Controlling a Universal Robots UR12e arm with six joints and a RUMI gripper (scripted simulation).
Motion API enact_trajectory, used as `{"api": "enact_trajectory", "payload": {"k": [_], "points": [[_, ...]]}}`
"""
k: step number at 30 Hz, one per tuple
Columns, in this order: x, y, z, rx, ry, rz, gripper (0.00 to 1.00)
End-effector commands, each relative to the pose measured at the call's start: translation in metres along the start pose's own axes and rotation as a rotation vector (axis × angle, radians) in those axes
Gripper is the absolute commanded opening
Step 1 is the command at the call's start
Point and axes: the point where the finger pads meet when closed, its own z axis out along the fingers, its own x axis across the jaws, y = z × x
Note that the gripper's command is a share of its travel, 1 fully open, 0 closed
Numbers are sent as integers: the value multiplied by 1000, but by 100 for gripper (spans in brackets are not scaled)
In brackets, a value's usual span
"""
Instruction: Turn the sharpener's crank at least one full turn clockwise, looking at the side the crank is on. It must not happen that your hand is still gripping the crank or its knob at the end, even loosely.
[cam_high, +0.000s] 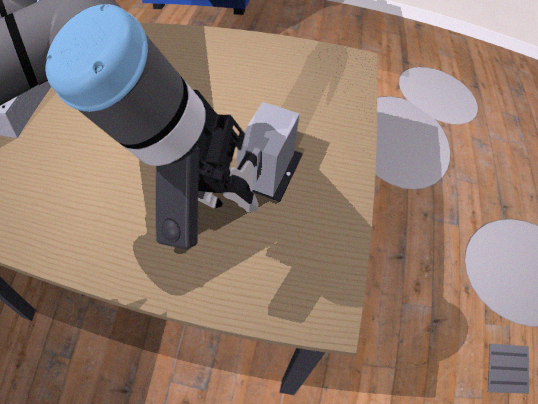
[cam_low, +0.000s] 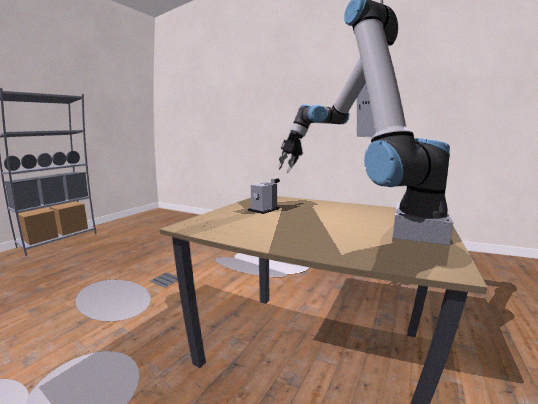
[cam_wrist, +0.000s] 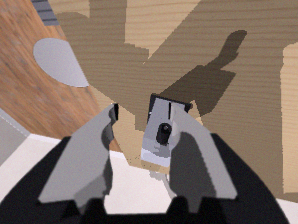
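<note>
The grey box-shaped pencil sharpener (cam_high: 272, 145) stands on a black base plate on the wooden table (cam_high: 200, 190). Its crank (cam_high: 252, 159) is on the side facing the arm, with a dark handle knob (cam_wrist: 163, 131) sticking out near the top (cam_low: 274, 181). My gripper (cam_low: 286, 165) hovers above and beside the sharpener, apart from it. The fingers are partly open with nothing between them. In the wrist view the sharpener (cam_wrist: 162, 132) shows below, between the two fingertips and close to the right finger.
The arm's base (cam_low: 422, 227) is mounted at the table's far corner. Grey round mats (cam_high: 415, 135) lie on the wooden floor beside the table. A shelf with boxes (cam_low: 42, 170) stands by the left wall, far off.
</note>
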Motion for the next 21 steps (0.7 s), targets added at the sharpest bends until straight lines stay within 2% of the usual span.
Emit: {"api": "enact_trajectory", "payload": {"k": [1,8,10,14,16,21], "points": [[4,18,3,-69,69,66,32],[7,31,1,-109,114,112,32],[10,40,0,-143,155,153,32],[11,44,-1,-148,161,158,32],[14,53,-4,-180,202,199,32],[15,58,-5,-184,208,205,32]]}}
